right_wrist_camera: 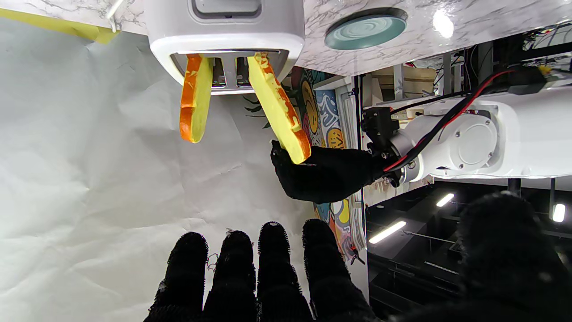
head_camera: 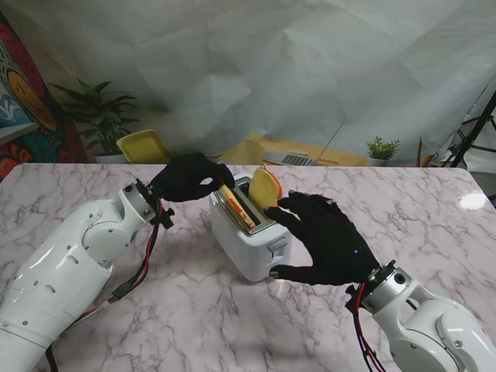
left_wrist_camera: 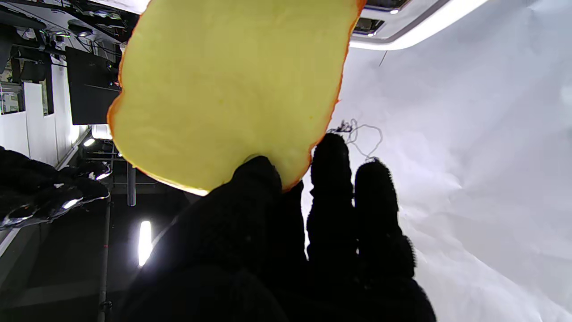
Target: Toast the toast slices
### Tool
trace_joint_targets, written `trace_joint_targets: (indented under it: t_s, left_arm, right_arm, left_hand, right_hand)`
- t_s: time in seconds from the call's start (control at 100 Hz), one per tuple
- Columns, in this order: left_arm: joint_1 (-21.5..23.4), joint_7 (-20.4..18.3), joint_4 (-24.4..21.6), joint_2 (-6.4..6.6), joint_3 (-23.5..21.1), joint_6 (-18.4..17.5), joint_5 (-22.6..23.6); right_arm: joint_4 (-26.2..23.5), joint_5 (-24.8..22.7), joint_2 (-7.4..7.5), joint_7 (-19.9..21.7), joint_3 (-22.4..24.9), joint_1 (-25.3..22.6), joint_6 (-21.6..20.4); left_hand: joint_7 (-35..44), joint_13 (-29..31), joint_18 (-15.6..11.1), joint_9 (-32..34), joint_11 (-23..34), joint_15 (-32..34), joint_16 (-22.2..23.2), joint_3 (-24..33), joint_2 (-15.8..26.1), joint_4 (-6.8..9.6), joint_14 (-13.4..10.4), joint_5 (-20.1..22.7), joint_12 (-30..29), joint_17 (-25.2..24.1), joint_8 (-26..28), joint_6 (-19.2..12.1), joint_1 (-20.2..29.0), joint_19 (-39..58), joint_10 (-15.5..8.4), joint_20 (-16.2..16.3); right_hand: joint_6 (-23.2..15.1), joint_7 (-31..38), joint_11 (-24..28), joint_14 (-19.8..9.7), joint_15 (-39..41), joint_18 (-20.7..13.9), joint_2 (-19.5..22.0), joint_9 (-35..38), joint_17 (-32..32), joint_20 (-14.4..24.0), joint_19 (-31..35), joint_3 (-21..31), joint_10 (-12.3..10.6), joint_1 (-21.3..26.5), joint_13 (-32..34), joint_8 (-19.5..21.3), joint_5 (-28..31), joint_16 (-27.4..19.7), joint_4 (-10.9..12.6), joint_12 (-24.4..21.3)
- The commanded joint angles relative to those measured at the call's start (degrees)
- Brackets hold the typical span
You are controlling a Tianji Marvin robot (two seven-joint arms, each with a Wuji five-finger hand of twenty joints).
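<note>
Toaster (head_camera: 249, 232) stands mid-table. One slice (head_camera: 266, 191) sits proud in the right slot. Second slice (head_camera: 232, 205), pinched by left hand (head_camera: 186, 177), enters the left slot tilted. Right hand (head_camera: 325, 240) spread beside toaster, holding nothing. Risk: tilted slice jams on slot edge.

arms: glossy white shells | left hand (head_camera: 186, 177), right hand (head_camera: 325, 240): black, seemingly knit gloves | wrist cables: red, black

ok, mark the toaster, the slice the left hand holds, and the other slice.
toaster (head_camera: 246, 246): stand view, white side wall.
held slice (right_wrist_camera: 278, 109): right wrist view, yellow face, tilted in its slot.
other slice (head_camera: 266, 190): stand view, face above the slot.
</note>
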Motion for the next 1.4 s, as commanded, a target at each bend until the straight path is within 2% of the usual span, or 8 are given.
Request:
trace_joint_targets:
  t_s: [0.0,0.29,0.74,1.01,1.14,1.23,1.26,1.39]
  left_arm:
    - [-0.7,-0.6,0.8,-0.39,0.6,0.1,-0.3]
    - [-2.5,1.8,4.3,-1.14,3.7,0.9,-1.1]
    - [-5.2,3.3,9.8,-1.83,8.3,0.5,-2.4]
    - [-6.4,3.2,12.3,-1.79,10.1,-0.1,-2.4]
    - [-6.8,3.5,13.1,-1.73,10.7,-0.3,-1.7]
    - [-7.0,3.9,13.5,-1.69,11.0,-0.3,-1.1]
    - [-6.9,4.0,13.4,-1.66,11.0,-0.2,-0.9]
    - [-6.6,4.2,12.8,-1.47,10.6,0.4,0.0]
  right_arm:
    - [0.1,-0.2,-0.03,-0.2,0.1,-0.5,0.2]
    - [0.2,-0.4,-0.08,-0.6,0.3,-0.8,0.2]
    - [0.3,-0.5,-0.15,-1.2,0.9,-1.3,-0.1]
    - [0.3,-0.5,-0.18,-1.5,0.9,-1.4,-0.2]
    - [0.4,-0.5,-0.18,-1.6,0.9,-1.4,-0.3]
    - [0.4,-0.5,-0.19,-1.6,0.9,-1.4,-0.3]
    - [0.4,-0.5,-0.19,-1.6,0.9,-1.4,-0.3]
    - [0.4,-0.4,-0.19,-1.6,0.8,-1.4,-0.3]
  left_hand:
    - [16.8,0.9,-2.2,1.4,4.6,-1.0,0.5,5.7,0.7,1.54,-0.6,5.3,0.1,-0.2,6.1,-5.9,3.1,1.5,-5.1,-1.2]
    - [16.6,0.8,-2.2,1.3,4.8,-1.0,0.4,5.6,0.8,1.51,-0.5,5.2,-0.2,-0.3,6.2,-5.8,3.1,1.6,-5.0,-1.4]
    - [15.6,0.4,-2.2,1.0,4.3,-1.2,-0.2,5.1,1.3,1.60,-0.4,4.9,-1.1,-0.6,5.7,-4.8,3.1,1.6,-4.5,-1.5]
    - [14.8,0.0,-2.1,0.7,3.9,-1.3,-0.8,4.5,1.7,1.66,-0.2,4.8,-1.8,-0.7,5.0,-4.4,3.2,1.4,-4.1,-1.5]
    - [13.7,-0.3,-1.9,0.2,3.9,-1.3,-1.7,5.2,1.5,1.60,0.0,4.8,-3.1,-1.0,3.0,-3.8,3.1,1.4,-3.7,-1.7]
    - [12.6,-0.9,-1.8,-0.5,3.3,-1.6,-2.6,4.5,2.1,1.65,0.3,4.4,-4.0,-1.4,-0.2,-3.1,3.4,1.1,-3.3,-1.8]
    - [12.6,-1.3,-1.8,-0.9,3.0,-1.5,-3.1,3.9,2.3,1.67,0.3,4.0,-4.3,-1.5,-1.6,-2.8,3.9,1.0,-2.0,-1.9]
    - [10.1,-3.9,-1.2,-4.0,1.9,-2.1,-3.9,3.7,2.5,1.74,1.4,1.0,-5.4,-3.3,-5.2,-0.5,4.3,0.2,-0.6,-1.9]
  right_hand:
    - [1.0,-0.6,0.7,-0.7,0.3,-1.2,1.9,0.3,-1.2,-1.3,0.5,-0.4,0.5,0.2,0.6,-0.9,1.7,-2.1,0.9,0.1]
    - [1.0,-0.6,0.7,-0.6,0.3,-1.1,1.8,0.3,-1.2,-1.3,0.5,-0.2,0.5,0.1,0.6,-0.9,1.6,-2.1,0.8,0.1]
    - [1.0,-0.6,0.7,-0.7,0.2,-1.1,1.7,0.3,-1.2,-1.4,0.6,0.0,0.6,0.0,0.5,-0.8,1.7,-2.2,0.8,0.1]
    - [1.0,-0.6,0.7,-0.6,0.2,-1.1,1.7,0.4,-1.2,-1.5,0.6,0.1,0.6,0.0,0.6,-0.8,1.7,-2.1,0.8,0.1]
    - [1.0,-0.6,0.7,-0.6,0.2,-1.1,1.7,0.4,-1.1,-1.5,0.6,0.2,0.6,-0.1,0.6,-0.8,1.7,-2.2,0.8,0.1]
    - [1.0,-0.6,0.7,-0.7,0.2,-1.1,1.6,0.4,-1.1,-1.5,0.6,0.2,0.6,-0.1,0.6,-0.8,1.7,-2.2,0.8,0.1]
    - [0.9,-0.6,0.7,-0.6,0.2,-1.1,1.6,0.3,-1.1,-1.5,0.6,0.2,0.6,-0.1,0.6,-0.8,1.7,-2.1,0.8,0.1]
    - [1.0,-0.6,0.7,-0.5,0.2,-1.1,1.6,0.4,-1.1,-1.5,0.6,0.3,0.6,-0.1,0.6,-0.8,1.7,-2.2,0.8,0.1]
